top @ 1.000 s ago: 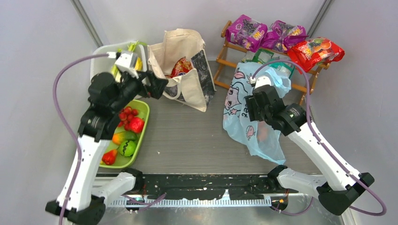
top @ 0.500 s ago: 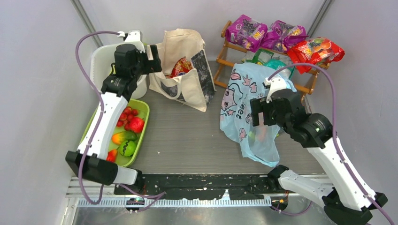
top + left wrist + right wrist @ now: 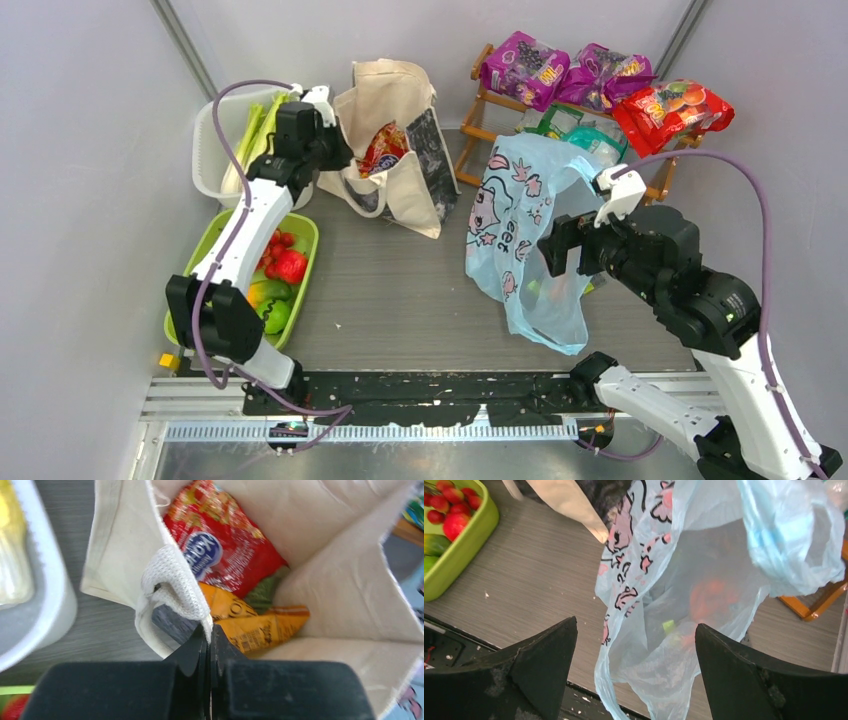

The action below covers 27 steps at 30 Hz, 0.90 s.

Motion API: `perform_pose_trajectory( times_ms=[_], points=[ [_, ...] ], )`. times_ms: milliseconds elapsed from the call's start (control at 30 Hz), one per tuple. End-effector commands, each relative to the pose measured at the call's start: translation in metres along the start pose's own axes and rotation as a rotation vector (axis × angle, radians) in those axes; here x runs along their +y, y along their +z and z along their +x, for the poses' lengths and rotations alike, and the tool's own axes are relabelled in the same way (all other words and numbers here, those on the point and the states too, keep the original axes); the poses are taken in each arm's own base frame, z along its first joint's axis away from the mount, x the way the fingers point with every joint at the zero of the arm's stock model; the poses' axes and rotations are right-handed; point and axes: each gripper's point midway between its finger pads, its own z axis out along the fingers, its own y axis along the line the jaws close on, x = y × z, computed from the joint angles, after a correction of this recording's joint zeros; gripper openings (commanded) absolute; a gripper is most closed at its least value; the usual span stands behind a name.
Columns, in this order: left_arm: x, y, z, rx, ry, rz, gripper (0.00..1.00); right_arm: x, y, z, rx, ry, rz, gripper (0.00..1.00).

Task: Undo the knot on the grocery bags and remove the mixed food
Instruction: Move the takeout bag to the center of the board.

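- left gripper (image 3: 210,632) has its jaws pressed flat together right at the rim of the canvas tote (image 3: 400,200), tips touching the lower corner of the webbing handle (image 3: 175,582). I can't tell whether any cloth is actually caught between them
- the tote stands open at the back of the table (image 3: 400,290), just beside the white tub (image 3: 205,140). Inside it a red packet (image 3: 225,550) lies on top of an orange packet (image 3: 265,625), with something green tucked between them
- right gripper (image 3: 636,625) is spread wide and holding nothing. The light-blue bag (image 3: 520,210) hangs in front of the gap between its fingers
- that bag leans up against the wooden rack (image 3: 472,132), its top all bunched up. I can't make out a tie there
- through the plastic there's a blurry reddish blob (image 3: 709,597) low in the bag, plus a little green bit, too fuzzy to name
- stalks (image 3: 258,130) are in the tub, and fruits (image 3: 285,262) sit in the green tray (image 3: 305,250) on the left side of the table
- purple packets (image 3: 525,68) lie on top of the rack
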Motion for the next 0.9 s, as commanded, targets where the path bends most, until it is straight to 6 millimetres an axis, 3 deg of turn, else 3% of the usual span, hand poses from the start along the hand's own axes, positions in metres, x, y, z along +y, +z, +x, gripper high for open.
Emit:
perform_pose_trajectory(
  times_ms=[0,167,267,600,767,867],
  points=[
    [-0.066,-0.053,-0.019,-0.127,0.071,0.292,0.00,0.013,-0.012,-0.051,-0.179,0.005,-0.072,0.96],
    [-0.115,-0.117,-0.008,-0.198,0.134,0.527,0.00,0.037,-0.011,-0.087,-0.303,-0.001,-0.188,0.96],
    [-0.133,-0.158,0.001,-0.222,0.180,0.647,0.00,0.053,-0.005,-0.100,-0.331,-0.006,-0.260,0.95],
    [-0.152,-0.241,0.059,-0.192,0.305,0.935,0.00,0.071,0.013,-0.127,-0.389,-0.018,-0.325,0.95],
    [-0.163,-0.279,0.094,-0.121,0.365,1.147,0.00,0.077,0.028,-0.129,-0.386,-0.064,-0.341,0.96],
    [-0.160,-0.284,0.109,-0.061,0.380,1.183,0.00,0.087,0.041,-0.124,-0.363,-0.112,-0.389,0.95]
  ],
)
